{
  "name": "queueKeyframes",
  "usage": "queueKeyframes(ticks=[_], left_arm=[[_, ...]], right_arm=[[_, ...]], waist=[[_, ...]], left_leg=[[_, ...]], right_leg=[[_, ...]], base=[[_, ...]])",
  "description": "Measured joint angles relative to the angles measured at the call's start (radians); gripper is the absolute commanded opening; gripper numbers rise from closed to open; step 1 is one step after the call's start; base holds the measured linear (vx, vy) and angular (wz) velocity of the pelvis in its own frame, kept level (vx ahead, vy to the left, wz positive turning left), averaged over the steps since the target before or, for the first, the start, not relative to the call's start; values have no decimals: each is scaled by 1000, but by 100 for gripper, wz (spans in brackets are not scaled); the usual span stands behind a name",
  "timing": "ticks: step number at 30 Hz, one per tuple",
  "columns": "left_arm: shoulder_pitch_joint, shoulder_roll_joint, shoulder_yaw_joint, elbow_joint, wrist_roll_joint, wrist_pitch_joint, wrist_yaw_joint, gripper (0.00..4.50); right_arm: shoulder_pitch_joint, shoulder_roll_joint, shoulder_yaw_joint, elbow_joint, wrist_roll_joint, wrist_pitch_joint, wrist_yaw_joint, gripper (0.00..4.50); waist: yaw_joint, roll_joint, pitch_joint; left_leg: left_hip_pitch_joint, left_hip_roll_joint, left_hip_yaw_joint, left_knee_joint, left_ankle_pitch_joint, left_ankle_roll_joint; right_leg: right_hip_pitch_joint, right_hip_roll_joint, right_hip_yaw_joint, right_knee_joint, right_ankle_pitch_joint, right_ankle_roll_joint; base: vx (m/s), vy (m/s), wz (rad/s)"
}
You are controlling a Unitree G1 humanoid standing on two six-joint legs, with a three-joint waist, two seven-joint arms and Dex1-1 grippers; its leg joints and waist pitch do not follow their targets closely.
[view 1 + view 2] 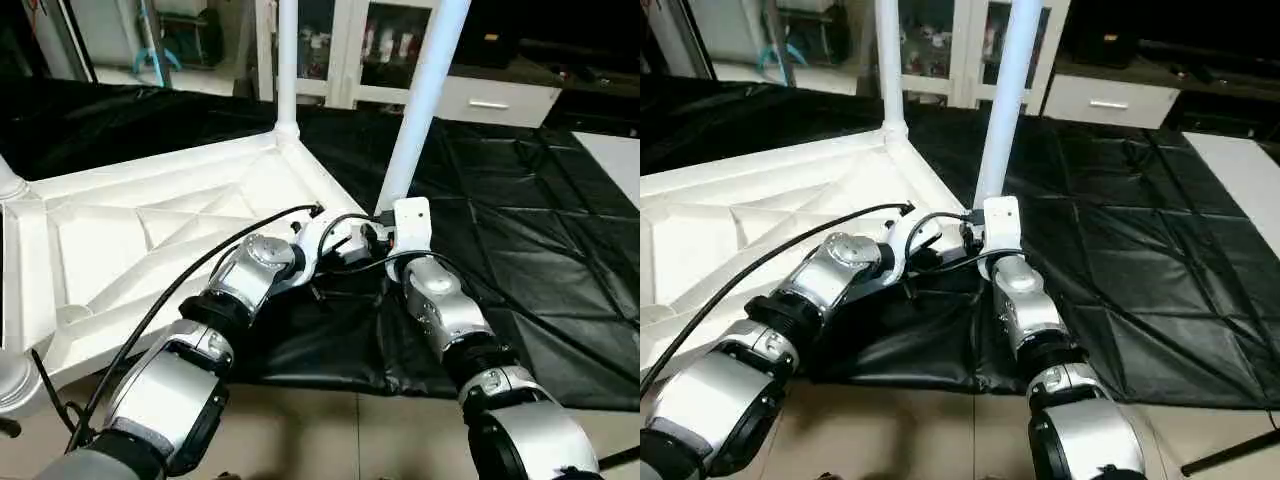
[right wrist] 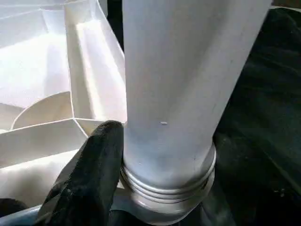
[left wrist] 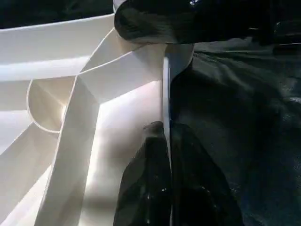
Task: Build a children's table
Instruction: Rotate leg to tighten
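Nearby, the leg (image 2: 169,84) stands tilted at the tabletop's (image 1: 150,230) corner socket.

under my work lies a black crinkled sheet (image 1: 520,260), spread over a table; a pale floor (image 1: 330,430) shows along its near edge. at the far side i see a white cabinet (image 1: 345,45) with glass doors, a white drawer unit (image 1: 495,100) to its right, and a teal stand (image 1: 155,50) far left.

Silver forearms (image 1: 250,275), black cables (image 1: 180,285), black joints.
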Motion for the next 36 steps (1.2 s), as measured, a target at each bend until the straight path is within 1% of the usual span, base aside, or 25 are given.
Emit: queueKeyframes(ticks=[3,5,6,7,8,9,10,12,14,15,16,18,19,20,22,25,26,28,32,34,36], left_arm=[[-1,5,-8,1,4,-22,0,0],[-1,6,-12,1,9,-36,-1,0],[-1,6,-14,4,11,-46,-3,0],[0,13,-17,7,18,-66,-8,0],[0,19,-17,10,19,-78,-8,0],[0,33,-12,14,20,-84,-8,0],[0,45,-11,15,20,-92,-11,0],[2,50,-12,9,19,-97,-33,0],[12,63,-13,-8,16,-108,-72,0],[16,70,-15,-17,15,-113,-89,0],[29,83,-24,-40,12,-124,-128,0],[60,120,-35,-83,-3,-159,-216,0],[84,149,-40,-114,-15,-180,-282,0],[96,169,-45,-133,-23,-197,-330,0],[116,198,-61,-155,-34,-241,-418,0],[135,213,-82,-177,-44,-275,-495,0],[141,218,-84,-186,-47,-275,-512,0],[160,235,-83,-212,-62,-274,-548,0],[185,254,-83,-253,-85,-268,-606,0],[196,257,-84,-273,-88,-266,-626,0],[197,258,-83,-279,-88,-266,-635,0]], right_arm=[[11,-30,-18,1,25,-34,94,261],[28,-54,-30,-13,45,-40,164,331],[37,-65,-35,-26,56,-38,192,331],[65,-88,-34,-62,67,-33,265,333],[79,-90,-33,-83,73,-33,306,333],[92,-93,-23,-103,79,-30,344,343],[112,-111,-8,-136,87,-20,400,372],[148,-152,4,-201,117,2,504,376],[167,-200,25,-253,142,23,610,378],[170,-216,32,-272,145,24,642,396],[183,-245,41,-302,152,29,695,409],[218,-304,57,-346,162,37,789,418],[240,-345,68,-377,168,50,849,438],[253,-372,73,-403,175,63,891,446],[281,-425,78,-468,187,94,971,446],[310,-489,96,-538,201,135,1062,446],[315,-500,98,-544,202,138,1078,446],[321,-519,103,-545,200,137,1099,446],[326,-533,116,-543,185,129,1117,446],[323,-532,144,-538,159,109,1131,446],[319,-519,160,-524,144,103,1135,446]], waist=[[10,2,1],[16,3,2],[18,5,2],[19,6,3],[17,5,3],[10,6,4],[5,5,4],[6,7,5],[8,7,5],[10,7,5],[13,7,5],[17,7,5],[21,8,5],[26,8,5],[40,8,5],[50,7,5],[50,7,5],[45,6,5],[44,6,5],[45,7,5],[45,6,5]], left_leg=[[-2,0,1,-1,0,1],[-3,1,1,-1,2,5],[-3,1,1,-1,4,8],[-4,1,2,-1,4,8],[-4,2,2,-1,4,8],[-4,2,2,-1,4,8],[-5,2,1,0,4,7],[-6,2,1,0,2,4],[-6,2,1,0,2,5],[-6,2,1,0,3,6],[-7,2,1,0,5,9],[-7,3,1,0,5,10],[-6,3,1,-1,4,10],[-6,3,1,-1,4,10],[-5,3,2,0,4,9],[-2,3,4,1,1,5],[0,2,4,1,1,4],[1,2,5,1,1,4],[1,2,3,0,1,4],[1,2,3,0,1,4],[0,2,3,0,1,4]], right_leg=[[-2,0,0,0,-1,1],[-4,0,0,0,-1,1],[-4,0,0,1,-1,1],[-4,0,-1,1,-1,1],[-5,0,-1,1,-1,1],[-6,1,0,2,0,2],[-7,1,-1,2,1,3],[-8,1,-1,1,1,3],[-8,1,-1,1,1,3],[-8,1,-1,1,1,3],[-9,1,-1,1,1,3],[-8,1,-1,0,1,3],[-8,1,-2,0,1,3],[-8,1,-2,0,1,3],[-7,1,-1,0,1,3],[-1,-1,-1,0,0,3],[1,-1,0,0,0,3],[1,-2,1,0,0,3],[1,-1,0,1,0,4],[1,-1,-1,1,0,4],[1,-1,-1,1,-1,5]], base=[[0,0,0],[0,0,0],[0,0,0],[0,0,0],[0,0,0],[0,0,0],[0,0,0],[0,0,0],[0,0,0],[0,0,0],[0,0,0],[0,0,0],[0,0,0],[0,0,0],[0,0,0],[0,0,0],[0,0,0],[0,0,0],[0,0,0],[0,0,0],[0,0,0]])
